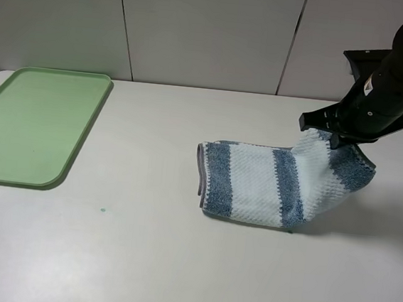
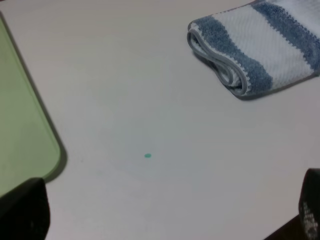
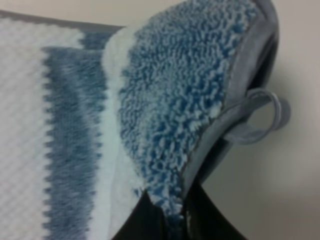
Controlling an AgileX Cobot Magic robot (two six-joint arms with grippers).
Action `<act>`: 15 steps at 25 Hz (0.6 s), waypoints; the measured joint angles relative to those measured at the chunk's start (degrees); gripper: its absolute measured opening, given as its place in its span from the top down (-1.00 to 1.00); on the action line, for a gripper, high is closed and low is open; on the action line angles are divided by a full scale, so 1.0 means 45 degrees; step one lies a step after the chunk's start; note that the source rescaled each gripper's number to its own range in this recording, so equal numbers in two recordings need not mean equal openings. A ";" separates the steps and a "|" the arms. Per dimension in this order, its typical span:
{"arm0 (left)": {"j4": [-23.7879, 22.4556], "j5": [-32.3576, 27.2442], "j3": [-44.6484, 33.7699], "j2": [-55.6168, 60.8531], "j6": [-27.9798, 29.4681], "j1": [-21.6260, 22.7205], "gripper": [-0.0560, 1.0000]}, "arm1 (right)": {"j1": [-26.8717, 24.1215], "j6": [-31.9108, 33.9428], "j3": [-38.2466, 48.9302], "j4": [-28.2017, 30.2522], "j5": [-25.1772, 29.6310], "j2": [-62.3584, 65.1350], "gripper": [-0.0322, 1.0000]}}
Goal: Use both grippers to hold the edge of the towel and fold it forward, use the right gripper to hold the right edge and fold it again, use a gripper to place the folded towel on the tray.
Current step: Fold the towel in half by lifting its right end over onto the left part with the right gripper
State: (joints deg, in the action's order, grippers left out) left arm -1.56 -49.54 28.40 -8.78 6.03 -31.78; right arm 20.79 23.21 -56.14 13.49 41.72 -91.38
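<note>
So we count just one striped towel [image 1: 270, 179], right of center, and one green tray [image 1: 32, 127] over at the left edge. We also get one black arm [image 1: 398, 77] in the upper right, one tiny green speck [image 1: 102, 210] lower left of center, and one white table [image 1: 175, 277] under it all.

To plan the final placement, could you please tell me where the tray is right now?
In the high view the tray lies at the far left of the table, well apart from the towel right of centre.
</note>
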 joint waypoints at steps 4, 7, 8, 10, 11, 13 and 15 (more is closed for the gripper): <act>0.0000 0.0000 0.0000 0.0000 0.0000 0.0000 -1.00 | 0.0422 0.0000 0.0000 -0.0460 -0.0308 0.0000 0.87; 0.0000 0.0000 0.0000 0.0000 0.0000 0.0000 -1.00 | 0.0832 0.0000 0.0000 -0.0712 -0.0515 0.0000 0.87; 0.0000 0.0000 0.0000 0.0000 0.0000 0.0000 -1.00 | 0.0936 0.0000 0.0000 -0.0804 -0.0597 0.0000 0.87; 0.0000 0.0000 0.0000 0.0000 0.0000 0.0000 -1.00 | 0.1174 0.0000 0.0000 -0.1011 -0.0758 0.0000 0.87; 0.0000 0.0000 0.0000 0.0000 0.0000 0.0000 -1.00 | 0.1270 0.0000 0.0000 -0.1106 -0.0856 0.0000 0.87; 0.0000 0.0000 0.0000 0.0000 0.0000 0.0000 -1.00 | 0.1464 0.0000 0.0000 -0.1302 -0.1041 0.0000 0.87; 0.0000 0.0000 0.0000 0.0000 0.0000 0.0000 -1.00 | 0.1628 0.0000 0.0000 -0.1456 -0.1233 0.0000 0.87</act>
State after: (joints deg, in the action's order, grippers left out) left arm -1.56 -49.54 28.40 -8.78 6.03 -31.78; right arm 28.12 23.21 -56.14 6.94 36.17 -91.38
